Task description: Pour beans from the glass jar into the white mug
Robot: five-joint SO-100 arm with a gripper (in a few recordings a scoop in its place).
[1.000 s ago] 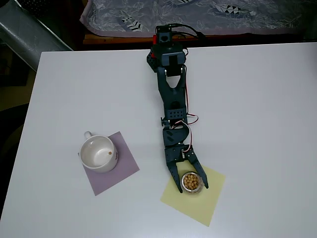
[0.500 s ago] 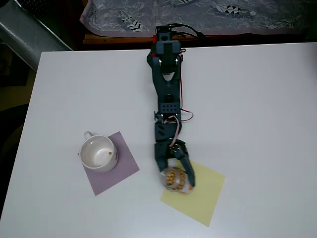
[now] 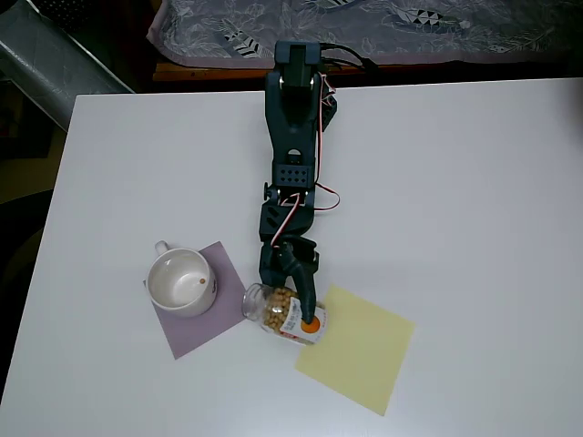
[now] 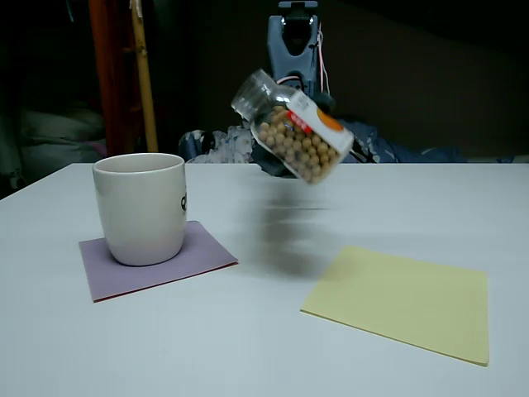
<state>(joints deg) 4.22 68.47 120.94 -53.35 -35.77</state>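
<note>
overhead and fixed views of the carry stage of a pour. the gripper (image 3: 293,293) is clamped around the glass jar (image 3: 283,313), which hangs clear of the table (image 3: 474,200) and is tilted, mouth toward the white mug (image 3: 181,281). in the fixed view the glass jar (image 4: 291,124) is seen well above the table, mouth raised and pointing left, between the yellow mat (image 4: 401,301) and the white mug (image 4: 140,207) but not yet over the rim. the beans (image 4: 297,149) lie heaped in the lower, closed end of the jar; none are at the mouth and none are seen falling. the mug stands upright on the purple mat (image 3: 205,309), handle toward the far side in the overhead view, and holds what looks like a single bean (image 3: 200,281) on its floor. judged from this, the lift is done and the yellow mat (image 3: 355,346) is vacated; what remains is to bring the jar mouth over the mug and tip it further until the beans run out. the jar bears a white label with an orange patch; its writing is too small to read. a dark mark on the mug's side is likewise not legible.
</note>
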